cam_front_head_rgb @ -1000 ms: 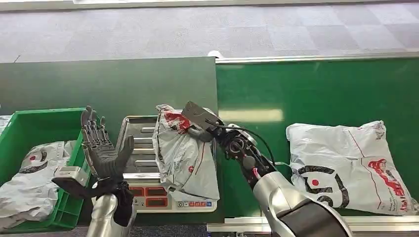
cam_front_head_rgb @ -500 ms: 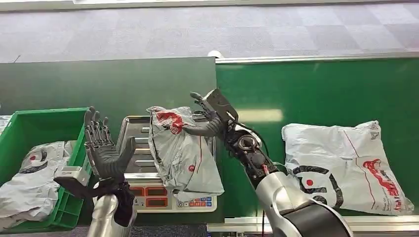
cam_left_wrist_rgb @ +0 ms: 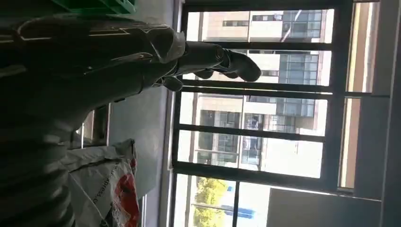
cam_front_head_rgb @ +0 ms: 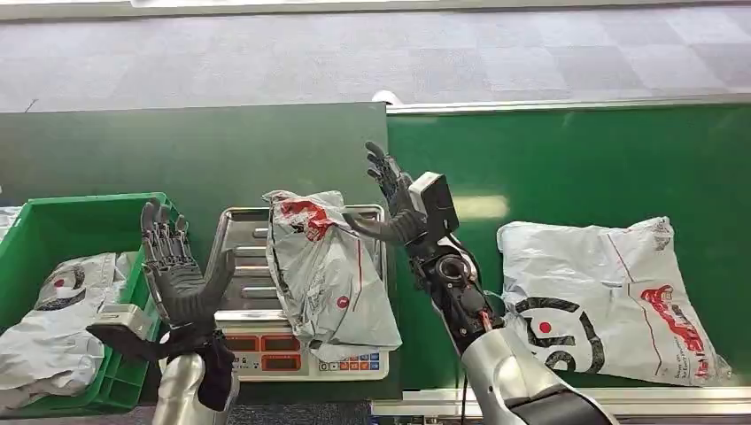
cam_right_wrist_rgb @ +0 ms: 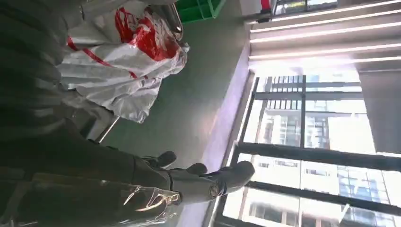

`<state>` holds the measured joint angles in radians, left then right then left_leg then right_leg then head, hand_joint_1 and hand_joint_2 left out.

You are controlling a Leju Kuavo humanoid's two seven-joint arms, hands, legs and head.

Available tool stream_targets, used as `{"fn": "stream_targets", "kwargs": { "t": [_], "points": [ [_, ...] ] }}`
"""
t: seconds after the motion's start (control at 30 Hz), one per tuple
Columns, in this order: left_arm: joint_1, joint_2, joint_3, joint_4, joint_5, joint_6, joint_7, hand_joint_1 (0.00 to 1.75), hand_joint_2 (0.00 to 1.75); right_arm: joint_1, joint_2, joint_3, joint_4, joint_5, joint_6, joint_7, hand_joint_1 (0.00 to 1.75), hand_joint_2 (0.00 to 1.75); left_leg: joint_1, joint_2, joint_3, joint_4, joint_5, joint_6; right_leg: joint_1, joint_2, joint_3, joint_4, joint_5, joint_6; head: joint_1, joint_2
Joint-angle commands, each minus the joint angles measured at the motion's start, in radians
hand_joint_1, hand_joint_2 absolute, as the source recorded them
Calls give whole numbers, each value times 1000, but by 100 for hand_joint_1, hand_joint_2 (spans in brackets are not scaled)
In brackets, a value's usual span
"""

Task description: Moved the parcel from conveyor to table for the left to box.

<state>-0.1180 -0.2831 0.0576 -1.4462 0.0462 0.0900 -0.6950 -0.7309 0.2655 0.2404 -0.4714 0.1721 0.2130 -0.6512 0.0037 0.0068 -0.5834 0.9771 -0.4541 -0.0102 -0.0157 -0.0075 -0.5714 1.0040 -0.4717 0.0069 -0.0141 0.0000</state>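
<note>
The crumpled grey plastic parcel with red print hides much of the steel-topped weighing scale beneath it; the scale's small front buttons are too small to read. The open green plastic crate and the grey bags inside it are cut off at the head view's left edge; the large grey printed bag on the green conveyor belt is partly hidden by the right arm.

I can't make out any readable words from here. The parcel on the scale, centre of the head view, carries red and black printing too blurred to read. The parcel at right shows the same kind of marks. The scale's front strip has coloured buttons and dark displays, nothing legible.
</note>
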Motion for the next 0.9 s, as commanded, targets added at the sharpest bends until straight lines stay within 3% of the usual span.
{"fn": "stream_targets", "kwargs": {
  "t": [0.03,0.33,0.53,0.9],
  "points": [
    [7,33,-47,51,-44,-36,-3,0,175,8,-76,-70,-91,-94,-110,29,0,175,1,-3,1,-1,0,0,1,-2,3,-2,0,0,0,0],
    [-45,67,-150,176,-149,7,-3,0,175,-10,-128,-112,-40,-144,-131,34,0,175,0,-4,1,-1,1,0,-1,-3,2,-1,0,0,0,0],
    [-144,93,-284,398,-393,-50,59,0,175,-41,-141,-95,42,-106,-160,112,0,175,0,-4,1,-1,1,0,-1,-3,2,-1,0,0,0,0],
    [-250,77,-330,639,-552,-53,169,0,175,-29,-136,-91,29,-53,-153,153,0,175,0,-2,1,0,0,0,0,-1,2,-1,0,0,0,0]
  ]
}}
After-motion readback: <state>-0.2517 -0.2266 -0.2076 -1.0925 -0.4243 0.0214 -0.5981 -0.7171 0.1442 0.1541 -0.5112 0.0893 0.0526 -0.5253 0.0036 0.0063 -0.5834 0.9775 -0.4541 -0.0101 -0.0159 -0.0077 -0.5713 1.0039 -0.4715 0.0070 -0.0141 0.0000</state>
